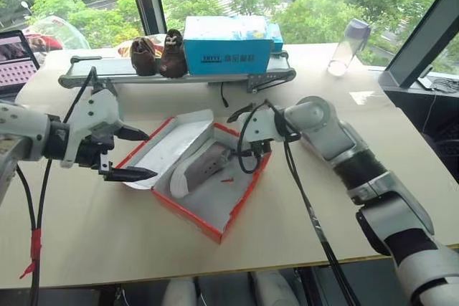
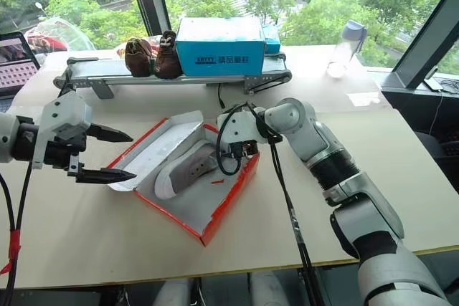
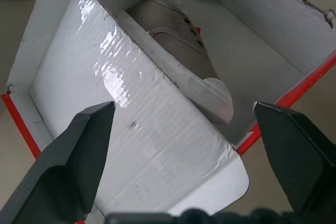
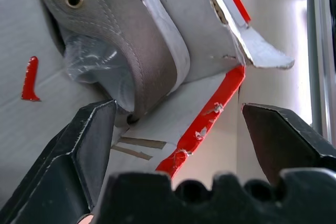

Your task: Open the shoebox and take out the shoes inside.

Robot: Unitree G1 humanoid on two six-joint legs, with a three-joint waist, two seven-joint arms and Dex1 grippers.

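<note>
Nearest, on the pale table [image 1: 107, 241]: the shoebox [image 1: 215, 223], red outside and white inside, lying open with its lid [image 1: 168, 150] thrown back on the left side. Inside, one grey shoe [image 1: 201, 166] resting on its side along the lid edge, white sole toward the lid; a second not made out. A small red scrap [image 1: 227, 179] on the box floor just beside the shoe.

Left of the shoebox, hovering just off the lid's edge: the left gripper [image 1: 128, 154], fingers spread wide, holding nothing.

At the shoebox's far right corner: the right gripper [image 1: 247, 150], fingers wide apart and empty, straddling the red wall there, one finger [image 4: 79, 150] inside next to the shoe's heel.

Beyond the shoebox: a grey rail [image 1: 107, 69] carrying two brown fuzzy shoes [image 1: 159, 54] and a blue box [image 1: 228, 46]. Farther right of the shoebox, a clear bottle [image 1: 347, 48].
</note>
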